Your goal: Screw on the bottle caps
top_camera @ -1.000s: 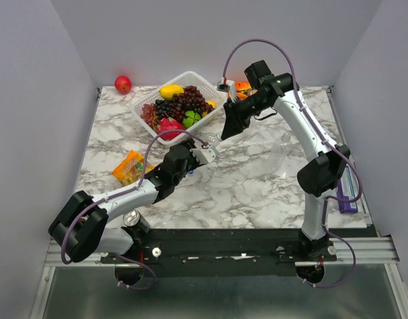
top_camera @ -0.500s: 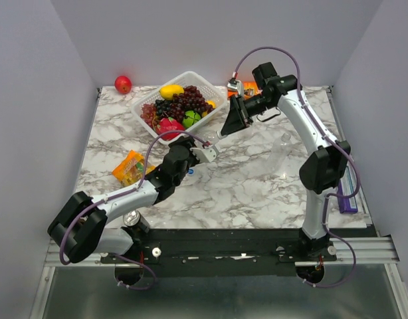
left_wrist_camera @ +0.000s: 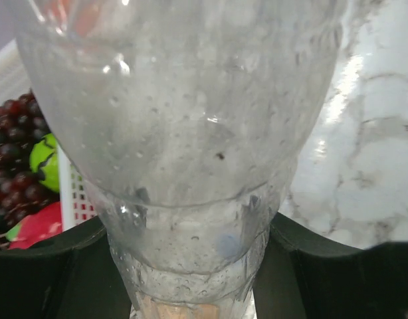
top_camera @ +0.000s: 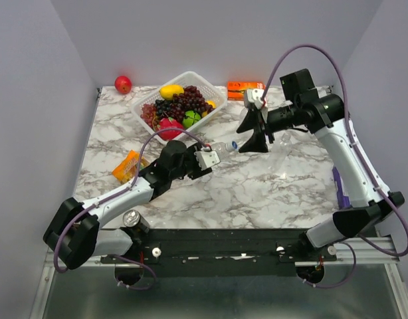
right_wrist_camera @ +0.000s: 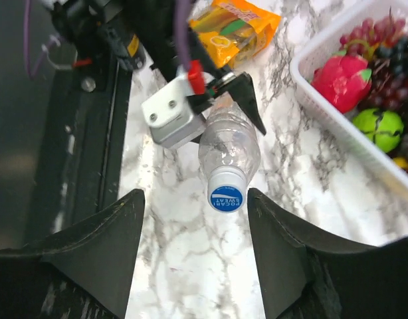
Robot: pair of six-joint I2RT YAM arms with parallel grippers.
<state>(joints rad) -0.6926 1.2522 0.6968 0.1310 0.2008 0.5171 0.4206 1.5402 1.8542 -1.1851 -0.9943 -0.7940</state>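
My left gripper (top_camera: 209,157) is shut on the ribbed body of a clear bottle (top_camera: 220,147), holding it level above the table with its neck pointing right. A blue cap with white lettering (right_wrist_camera: 226,188) sits on that neck. The right gripper (top_camera: 248,137) stands open just right of the cap. In the right wrist view the cap shows between its spread black fingers (right_wrist_camera: 104,246), apart from both. In the left wrist view the bottle (left_wrist_camera: 191,133) fills the frame, with the left gripper (left_wrist_camera: 191,272) pressed on both its sides. A faint second clear bottle (top_camera: 284,156) shows further right.
A white basket (top_camera: 145,100) of grapes and other fruit stands at the back. A red apple (top_camera: 123,84) lies back left and an orange box (top_camera: 244,85) at the back. An orange packet (top_camera: 127,166) and a silver can (top_camera: 131,218) are on the left.
The right gripper has opened and pulled back to the right, off the bottle's neck, leaving the cap on it. The right arm swung outward. The left arm shifted the bottle slightly right.
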